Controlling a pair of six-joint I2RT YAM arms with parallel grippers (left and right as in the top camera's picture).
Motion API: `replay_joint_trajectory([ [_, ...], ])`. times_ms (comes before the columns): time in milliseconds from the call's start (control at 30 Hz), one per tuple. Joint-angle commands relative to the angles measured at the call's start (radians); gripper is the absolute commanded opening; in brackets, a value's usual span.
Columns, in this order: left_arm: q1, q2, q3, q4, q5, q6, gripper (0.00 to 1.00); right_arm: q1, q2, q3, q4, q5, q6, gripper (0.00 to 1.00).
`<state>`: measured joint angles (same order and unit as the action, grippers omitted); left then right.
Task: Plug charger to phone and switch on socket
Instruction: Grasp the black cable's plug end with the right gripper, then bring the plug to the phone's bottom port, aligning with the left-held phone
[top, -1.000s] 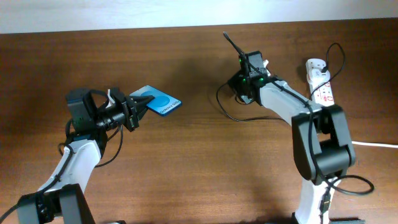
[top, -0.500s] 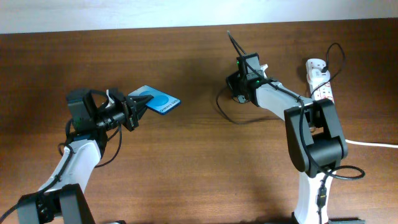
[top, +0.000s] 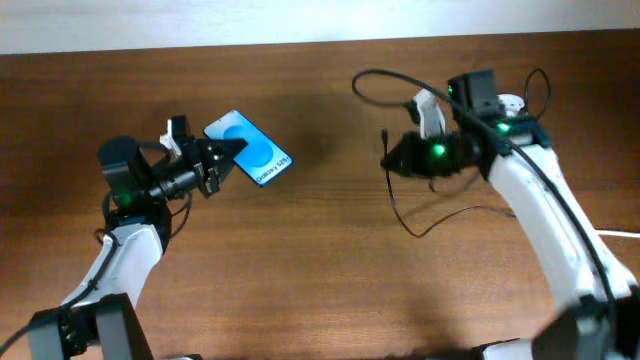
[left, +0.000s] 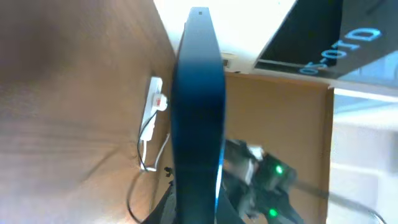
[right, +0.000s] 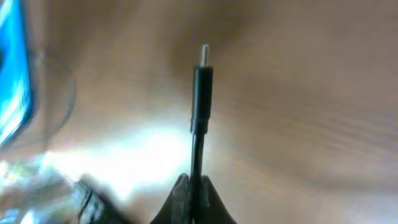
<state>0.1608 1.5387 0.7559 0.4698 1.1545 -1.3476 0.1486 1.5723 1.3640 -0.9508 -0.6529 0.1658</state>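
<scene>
Brown wood grain covers the table (top: 320, 290) in the overhead view, where the left gripper (top: 222, 158) is clamped on one long side of the phone (top: 250, 148) and holds it tilted above the surface, blue screen facing up. Well apart to the right, the right gripper (top: 400, 157) grips the charger (top: 385, 148), whose small tip stands clear of the fingers while the thin black cable loops loosely above and below the arm. The socket (top: 512, 101) near the far right edge is mostly covered by that arm; only a white scrap shows. In the left wrist view the phone (left: 199, 112) appears edge-on as a dark blue slab filling the middle, the fingers cut off at the bottom edge, so their hold is hard to read here. The socket (left: 153, 102) lies beyond it on the wood, small, with a red mark. The right wrist view is blurred: the fingers (right: 184, 198) pinch the cable just below the plug (right: 202, 87), which points straight up, and the phone (right: 12, 68) is a blue smear cropped at the left edge.
</scene>
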Motion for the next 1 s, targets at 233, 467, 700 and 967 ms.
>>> replay_joint_trajectory([
  [233,-0.119,0.079,0.066,0.336,0.12,0.009,0.0,0.254,-0.144,-0.006,-0.119,-0.466,-0.323,0.04],
  [467,-0.076,0.079,0.066,0.622,0.141,-0.164,0.0,0.276,0.008,-0.008,-0.009,-0.64,-0.183,0.04],
  [700,-0.066,0.079,0.066,0.623,0.136,-0.267,0.0,0.275,0.056,-0.01,0.073,-0.648,-0.029,0.04],
  [967,-0.066,0.079,0.066,0.683,0.134,-0.365,0.0,0.275,0.057,-0.013,0.102,-0.645,0.053,0.04],
])
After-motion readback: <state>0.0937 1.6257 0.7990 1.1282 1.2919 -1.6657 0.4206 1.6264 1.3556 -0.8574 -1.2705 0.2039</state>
